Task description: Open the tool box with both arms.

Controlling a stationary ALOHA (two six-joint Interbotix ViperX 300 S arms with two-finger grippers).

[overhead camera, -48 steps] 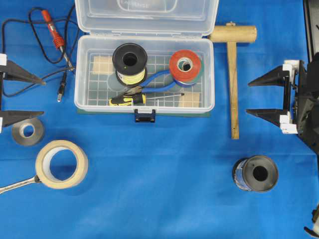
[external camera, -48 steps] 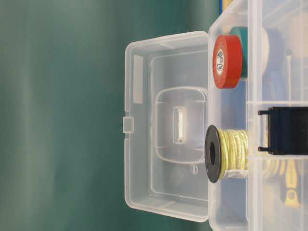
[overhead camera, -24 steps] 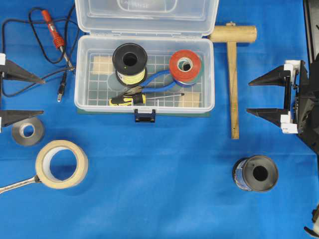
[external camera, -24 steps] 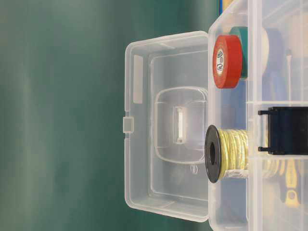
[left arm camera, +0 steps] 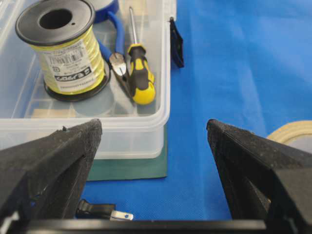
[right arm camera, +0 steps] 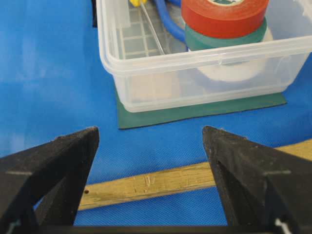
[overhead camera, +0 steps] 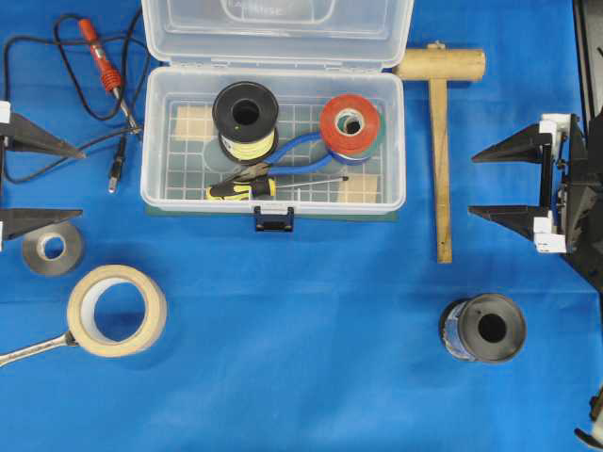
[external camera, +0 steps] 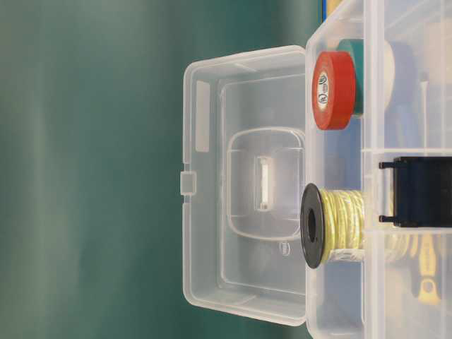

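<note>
The clear tool box stands open at the top middle, its lid folded back and its dark blue latch hanging at the front. It holds a yellow wire spool, red tape, a screwdriver and blue pliers. The table-level view shows the lid upright. My left gripper is open and empty, left of the box; its wrist view shows the box wall ahead. My right gripper is open and empty, right of the box, as its wrist view also shows.
A wooden mallet lies between the box and my right gripper. A masking tape roll, a small grey roll and a wrench lie front left. A black spool stands front right. A red-handled probe with cable lies back left.
My right gripper has not moved. The box, its lid and the left gripper have not moved.
</note>
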